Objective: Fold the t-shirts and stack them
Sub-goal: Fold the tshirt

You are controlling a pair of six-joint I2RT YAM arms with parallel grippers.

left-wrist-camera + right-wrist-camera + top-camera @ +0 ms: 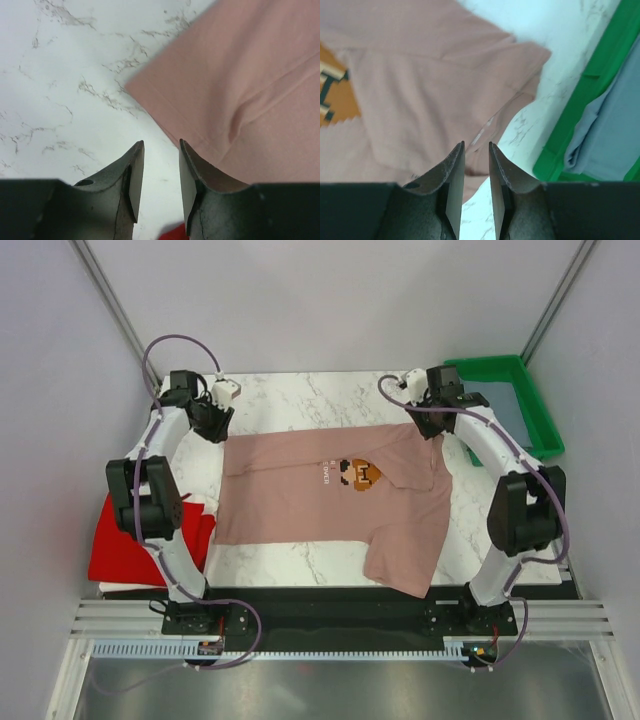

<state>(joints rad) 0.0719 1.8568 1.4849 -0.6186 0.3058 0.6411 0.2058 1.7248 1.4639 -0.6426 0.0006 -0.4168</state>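
Left gripper (161,145) fingers parted and empty at the 10 o'clock corner of the dusty-pink t-shirt (330,500) spread mid-table, right gripper (476,145) narrowly parted, empty, at its 2 o'clock sleeve, red t-shirt (125,550) draped at 8 o'clock, grey-blue t-shirt (610,135) laid in green tray (485,361)

Your left arm (160,440) and right arm (490,445) are white tubes with bulky black joint housings, each looped by a purple cable (152,352). Your pincer fingers (131,185) are dark grey, curved and tapering.
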